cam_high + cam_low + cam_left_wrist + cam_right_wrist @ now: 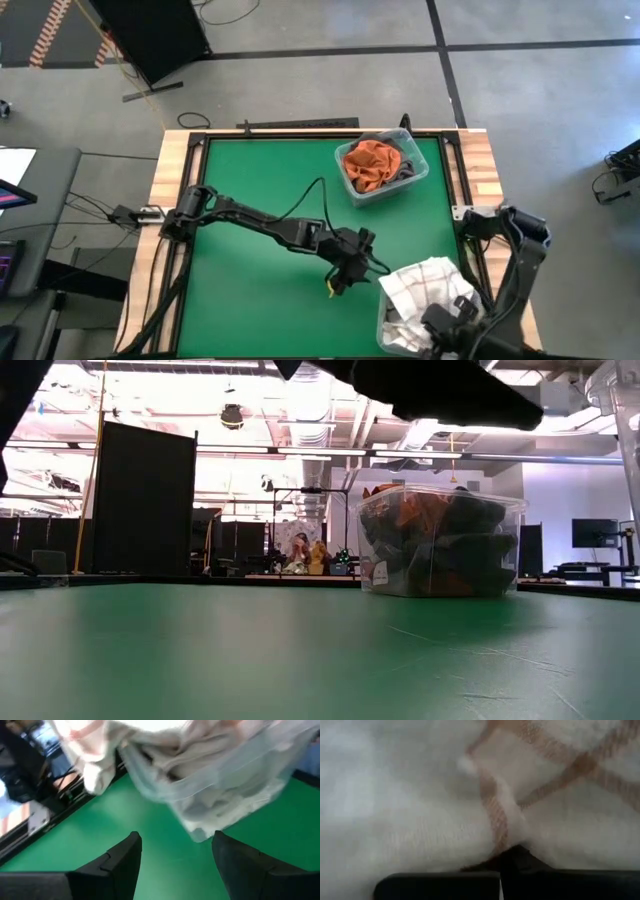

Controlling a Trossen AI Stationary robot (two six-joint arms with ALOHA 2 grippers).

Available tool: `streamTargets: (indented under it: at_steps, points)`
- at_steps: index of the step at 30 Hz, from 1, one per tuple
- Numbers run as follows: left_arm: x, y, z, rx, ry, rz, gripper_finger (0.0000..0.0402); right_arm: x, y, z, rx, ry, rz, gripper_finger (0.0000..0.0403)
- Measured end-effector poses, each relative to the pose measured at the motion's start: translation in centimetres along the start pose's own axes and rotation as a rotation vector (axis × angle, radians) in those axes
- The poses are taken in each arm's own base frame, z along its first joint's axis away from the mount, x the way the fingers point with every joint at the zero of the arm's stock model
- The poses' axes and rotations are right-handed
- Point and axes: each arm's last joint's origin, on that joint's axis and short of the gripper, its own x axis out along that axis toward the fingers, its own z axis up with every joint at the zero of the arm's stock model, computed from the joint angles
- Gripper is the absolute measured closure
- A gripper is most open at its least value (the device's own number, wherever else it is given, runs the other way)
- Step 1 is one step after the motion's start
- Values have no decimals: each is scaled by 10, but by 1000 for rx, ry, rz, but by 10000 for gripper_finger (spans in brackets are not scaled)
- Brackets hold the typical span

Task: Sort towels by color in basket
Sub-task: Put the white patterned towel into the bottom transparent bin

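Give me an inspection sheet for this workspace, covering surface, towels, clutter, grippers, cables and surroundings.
Surface: green mat in a wooden frame.
Job's things: far bin holds a rust orange towel and dark cloth; near bin holds light towels, with a white towel with reddish grid lines draped over its rim.
Clutter: nothing seen.
Grippers: left gripper open, empty, over the mat beside the near bin; right gripper shut, pressed against the grid-lined towel.
Cables: black cable looping along the left arm.
Surroundings: concrete floor; black panel behind the table.

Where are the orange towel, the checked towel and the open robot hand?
orange towel (pixel 368 164), high view, middle of the cloth.
white towel with reddish grid lines (pixel 428 283), high view, top fold.
left gripper (pixel 176 851), left wrist view, between fingertips.
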Motion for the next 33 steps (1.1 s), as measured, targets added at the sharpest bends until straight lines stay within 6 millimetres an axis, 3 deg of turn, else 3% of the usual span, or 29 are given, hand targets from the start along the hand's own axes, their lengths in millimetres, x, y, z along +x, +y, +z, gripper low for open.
streamTargets:
  at_steps: [6,11,18,25,33]
  points:
    - [1,-7,8,54,-46,-14,170,36,1,-2,10,53,-13,386]
    - [-7,-7,20,83,-102,7,170,53,-1,-3,12,78,-19,385]
    - [-15,-16,40,160,-214,-11,170,57,-1,-1,-11,82,-18,384]
    - [-17,-38,59,264,-330,-41,170,58,-1,2,-19,80,-25,383]
    - [-19,-46,69,229,-455,-123,170,56,-1,7,-16,82,-17,361]
